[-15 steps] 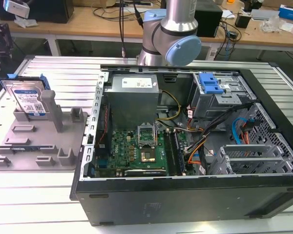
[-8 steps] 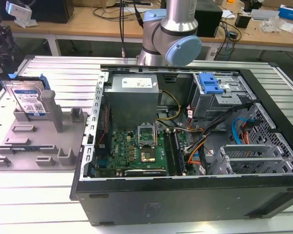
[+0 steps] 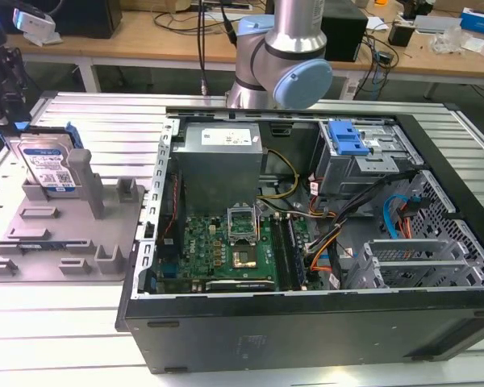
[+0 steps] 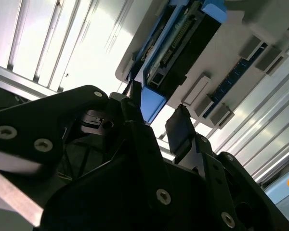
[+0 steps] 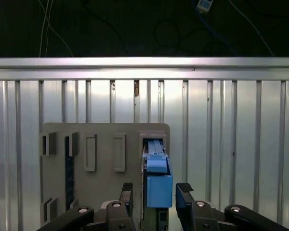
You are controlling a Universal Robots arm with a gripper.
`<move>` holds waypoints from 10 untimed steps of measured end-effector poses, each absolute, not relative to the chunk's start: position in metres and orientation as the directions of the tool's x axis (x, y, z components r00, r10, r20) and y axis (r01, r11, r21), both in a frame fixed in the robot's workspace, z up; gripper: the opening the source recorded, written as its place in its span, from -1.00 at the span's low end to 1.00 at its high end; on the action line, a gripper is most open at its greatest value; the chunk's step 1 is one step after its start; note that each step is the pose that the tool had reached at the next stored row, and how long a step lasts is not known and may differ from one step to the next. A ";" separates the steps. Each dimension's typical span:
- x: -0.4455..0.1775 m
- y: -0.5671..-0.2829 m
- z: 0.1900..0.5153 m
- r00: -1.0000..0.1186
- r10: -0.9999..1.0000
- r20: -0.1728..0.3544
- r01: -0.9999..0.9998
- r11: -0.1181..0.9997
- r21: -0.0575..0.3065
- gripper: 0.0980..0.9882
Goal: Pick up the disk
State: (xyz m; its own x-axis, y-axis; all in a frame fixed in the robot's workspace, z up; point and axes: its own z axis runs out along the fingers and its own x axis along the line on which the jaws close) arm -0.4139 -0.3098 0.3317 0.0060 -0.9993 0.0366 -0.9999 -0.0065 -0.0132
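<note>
Disk (image 5: pixel 156 161) stands on edge in the grey holder (image 5: pixel 102 192), with its blue rail between the fingers of the claw (image 5: pixel 155 190). The fingers are spread to either side of the rail and do not pinch it; both wrist views show a gap. In the exterior view the holder lies on the slatted metal table (image 3: pixel 105 121), at the exterior view's left of an open computer case (image 3: pixel 306 322).
</note>
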 end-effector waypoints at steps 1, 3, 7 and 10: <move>-0.414 -0.309 0.331 0.006 -0.999 0.037 -1.000 -0.007 -0.013 -0.14; -0.414 -0.308 0.329 0.008 -0.999 0.037 -1.000 -0.008 -0.013 -0.14; -0.414 -0.308 0.327 0.012 -0.999 0.037 -1.000 -0.012 -0.013 -0.14; -0.414 -0.308 0.327 0.012 -0.999 0.037 -1.000 -0.013 -0.013 -0.14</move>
